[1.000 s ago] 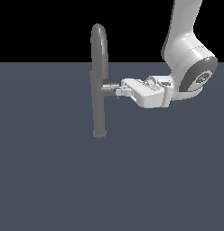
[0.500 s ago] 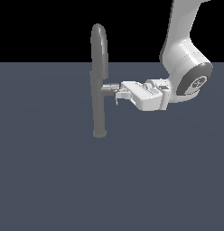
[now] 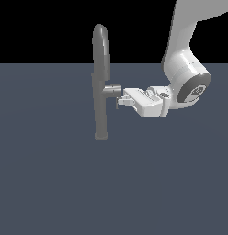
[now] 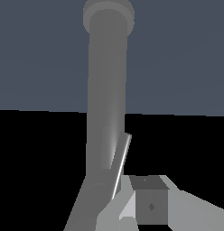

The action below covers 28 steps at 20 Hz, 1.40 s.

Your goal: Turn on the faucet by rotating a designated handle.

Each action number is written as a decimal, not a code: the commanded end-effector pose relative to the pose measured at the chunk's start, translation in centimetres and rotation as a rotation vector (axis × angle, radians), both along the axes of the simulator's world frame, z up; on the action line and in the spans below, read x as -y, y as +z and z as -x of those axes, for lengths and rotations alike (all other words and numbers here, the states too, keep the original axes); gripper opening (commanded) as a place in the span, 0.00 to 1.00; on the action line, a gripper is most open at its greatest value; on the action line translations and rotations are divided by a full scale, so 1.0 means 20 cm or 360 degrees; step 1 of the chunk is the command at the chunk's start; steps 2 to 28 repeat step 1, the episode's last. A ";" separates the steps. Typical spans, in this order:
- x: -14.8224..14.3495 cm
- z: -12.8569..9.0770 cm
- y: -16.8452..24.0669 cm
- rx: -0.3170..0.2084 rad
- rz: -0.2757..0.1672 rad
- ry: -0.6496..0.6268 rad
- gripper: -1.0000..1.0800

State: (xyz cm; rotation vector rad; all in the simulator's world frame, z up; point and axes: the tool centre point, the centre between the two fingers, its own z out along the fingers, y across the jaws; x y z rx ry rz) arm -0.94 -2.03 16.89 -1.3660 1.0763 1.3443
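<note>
Faucet [image 3: 101, 87] hasn't budged, standing mid-tabletop [image 3: 51, 183], slim grey column with arched spout. My arm's elbow dropped a bit since earlier; end effector [image 3: 119, 102] stays at the handle [image 3: 113, 90] stub, thin rod lever beside one finger [image 4: 150, 205]. Can't tell its opening.

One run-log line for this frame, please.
gripper: at handle tip, jaw state unclear | faucet: upright | contact: fingers beside lever rod

Arm's upper links run off the top edge in the exterior view. Handle [image 3: 113, 89] lever is mostly visible beside one finger, but jaw gap is anyone's guess. Wrist view crops one finger [image 4: 150, 205] and the faucet [image 4: 107, 90] spout.
</note>
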 end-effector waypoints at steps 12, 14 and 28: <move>-0.04 -0.02 -0.16 -0.0051 0.0021 -0.0028 0.00; -0.04 -0.02 -0.16 -0.0051 0.0021 -0.0028 0.00; -0.04 -0.02 -0.16 -0.0051 0.0021 -0.0028 0.00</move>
